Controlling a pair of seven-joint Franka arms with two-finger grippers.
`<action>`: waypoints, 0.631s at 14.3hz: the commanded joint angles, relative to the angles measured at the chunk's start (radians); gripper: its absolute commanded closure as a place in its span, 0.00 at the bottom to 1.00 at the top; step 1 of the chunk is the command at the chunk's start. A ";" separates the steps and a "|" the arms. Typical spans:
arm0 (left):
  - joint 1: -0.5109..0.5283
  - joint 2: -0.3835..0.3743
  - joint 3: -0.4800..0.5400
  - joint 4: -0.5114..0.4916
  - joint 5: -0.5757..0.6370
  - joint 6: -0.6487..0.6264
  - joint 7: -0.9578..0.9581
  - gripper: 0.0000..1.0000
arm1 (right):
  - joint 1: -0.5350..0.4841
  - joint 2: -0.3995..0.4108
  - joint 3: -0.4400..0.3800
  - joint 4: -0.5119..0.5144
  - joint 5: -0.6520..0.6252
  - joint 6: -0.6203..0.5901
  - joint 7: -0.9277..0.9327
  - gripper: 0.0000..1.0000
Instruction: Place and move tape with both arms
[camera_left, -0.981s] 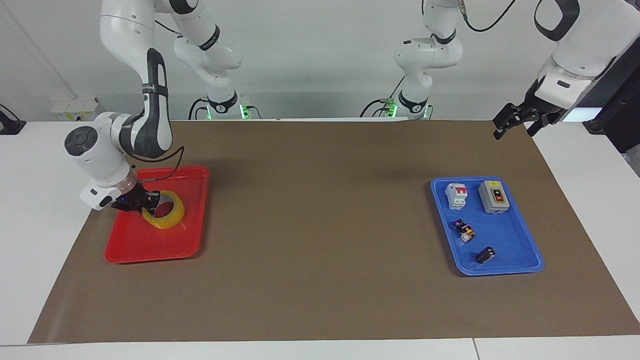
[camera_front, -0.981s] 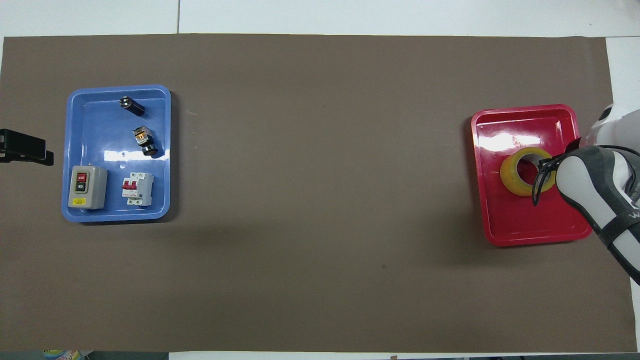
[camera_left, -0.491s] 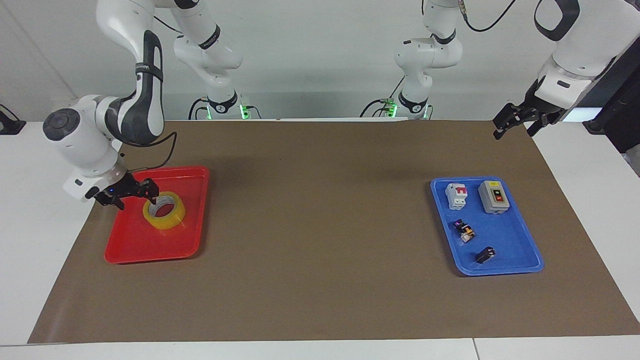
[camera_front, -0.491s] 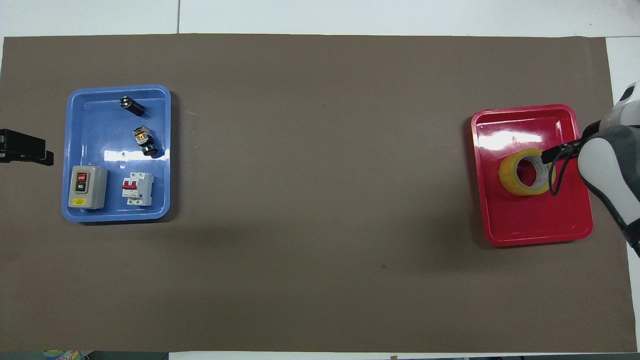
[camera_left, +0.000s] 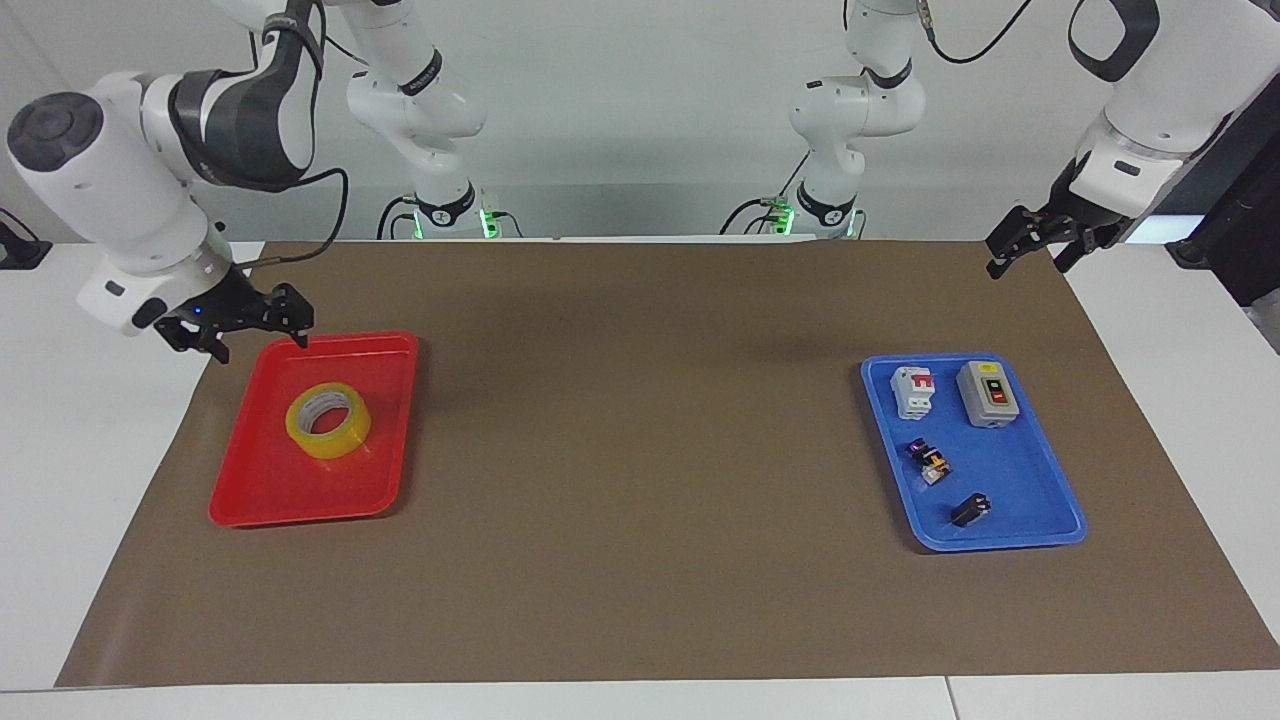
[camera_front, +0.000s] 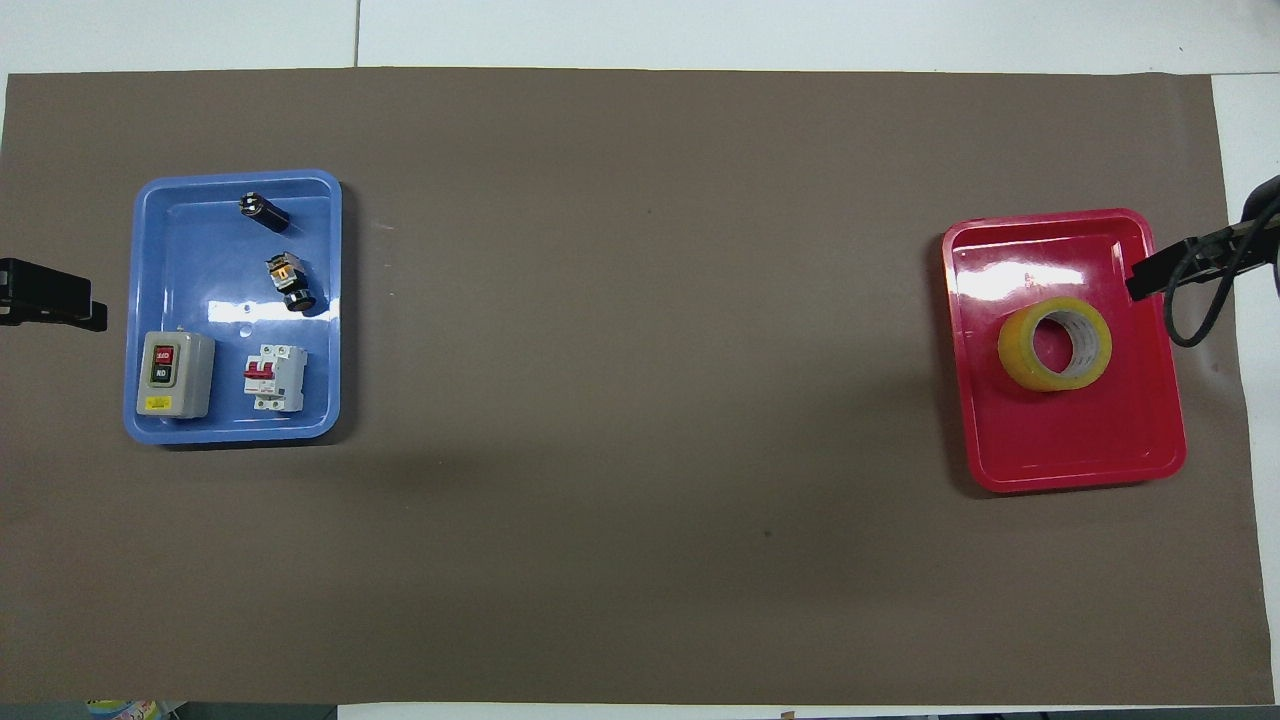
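Note:
The tape (camera_left: 328, 420) (camera_front: 1055, 343), a yellow roll with a pale core, lies flat in the red tray (camera_left: 300, 510) (camera_front: 1070, 470) with nothing touching it. My right gripper (camera_left: 258, 335) (camera_front: 1180, 265) hangs open and empty in the air, over the tray's corner toward the right arm's end of the table. My left gripper (camera_left: 1025, 262) (camera_front: 50, 298) waits open and empty over the mat's edge at the left arm's end.
A blue tray (camera_left: 1040, 535) (camera_front: 160, 200) toward the left arm's end holds a grey switch box (camera_left: 985, 393), a white and red breaker (camera_left: 913, 390) and two small dark parts. A brown mat (camera_left: 640, 450) covers the table.
My right gripper opened, let go of the tape in the red tray, then rose and drew back toward the right arm's end. The left arm has not moved.

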 joint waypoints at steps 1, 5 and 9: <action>0.007 -0.027 0.001 -0.026 -0.017 -0.006 0.010 0.00 | -0.010 -0.132 0.005 -0.011 0.010 -0.089 0.012 0.00; 0.007 -0.027 0.001 -0.026 -0.017 -0.006 0.010 0.00 | 0.013 -0.193 -0.004 -0.084 0.035 -0.108 0.017 0.00; 0.007 -0.027 0.001 -0.026 -0.017 -0.006 0.010 0.00 | 0.070 -0.146 -0.107 -0.003 0.018 -0.123 0.015 0.00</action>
